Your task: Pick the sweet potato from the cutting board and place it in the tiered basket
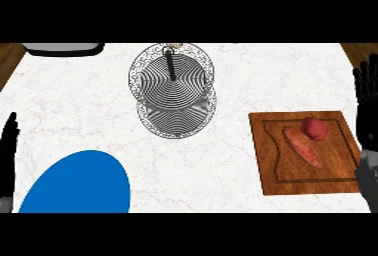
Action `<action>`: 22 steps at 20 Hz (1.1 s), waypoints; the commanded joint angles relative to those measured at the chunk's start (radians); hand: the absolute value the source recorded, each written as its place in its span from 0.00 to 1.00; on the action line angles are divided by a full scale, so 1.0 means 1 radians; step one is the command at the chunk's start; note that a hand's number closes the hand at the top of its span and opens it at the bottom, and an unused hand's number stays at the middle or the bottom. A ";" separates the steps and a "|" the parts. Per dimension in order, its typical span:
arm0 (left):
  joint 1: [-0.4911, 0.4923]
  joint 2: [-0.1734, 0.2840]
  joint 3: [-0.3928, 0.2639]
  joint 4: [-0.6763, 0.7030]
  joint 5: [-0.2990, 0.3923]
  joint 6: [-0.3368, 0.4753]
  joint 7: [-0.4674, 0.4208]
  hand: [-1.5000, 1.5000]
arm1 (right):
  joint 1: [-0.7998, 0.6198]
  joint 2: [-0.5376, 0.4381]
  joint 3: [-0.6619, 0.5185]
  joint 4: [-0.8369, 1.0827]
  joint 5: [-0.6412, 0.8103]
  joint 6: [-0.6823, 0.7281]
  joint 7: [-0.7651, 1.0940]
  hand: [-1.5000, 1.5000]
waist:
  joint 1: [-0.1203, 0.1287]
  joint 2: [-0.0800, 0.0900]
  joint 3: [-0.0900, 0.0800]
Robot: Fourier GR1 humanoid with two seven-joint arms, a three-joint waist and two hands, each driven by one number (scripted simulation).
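A long orange sweet potato lies diagonally on the wooden cutting board at the right of the counter. A red rounded fruit sits beside its upper end. The wire tiered basket stands at the top centre, its rings seen from above with a black post in the middle. My right hand rests open at the right edge, fingers up, just right of the board. At the left edge my left hand rests open, holding nothing.
A blue plate lies at the lower left, close to my left hand. A grey and white appliance shows at the top left edge. The white marble counter has wooden edges at both top corners.
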 commanded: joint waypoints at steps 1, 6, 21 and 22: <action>0.027 -0.112 -0.069 0.000 -0.038 0.030 -0.019 0.50 | -0.007 -0.086 -0.066 0.061 -0.069 0.166 -0.039 1.00 | 0.003 -0.012 0.006; 0.018 -0.243 -0.162 -0.025 0.083 -0.090 0.001 0.50 | -0.112 -0.232 -0.053 0.134 -0.151 0.484 -0.110 1.00 | 0.019 -0.001 0.007; 0.047 -0.307 -0.190 -0.022 0.067 -0.093 0.025 0.50 | -0.021 -0.408 -0.131 0.374 -0.135 0.649 0.094 0.00 | -0.008 -0.019 0.003; 0.035 -0.320 -0.190 -0.013 0.064 -0.081 0.027 0.50 | 0.015 -0.415 -0.091 0.355 -0.093 0.667 0.085 0.00 | -0.013 -0.018 0.003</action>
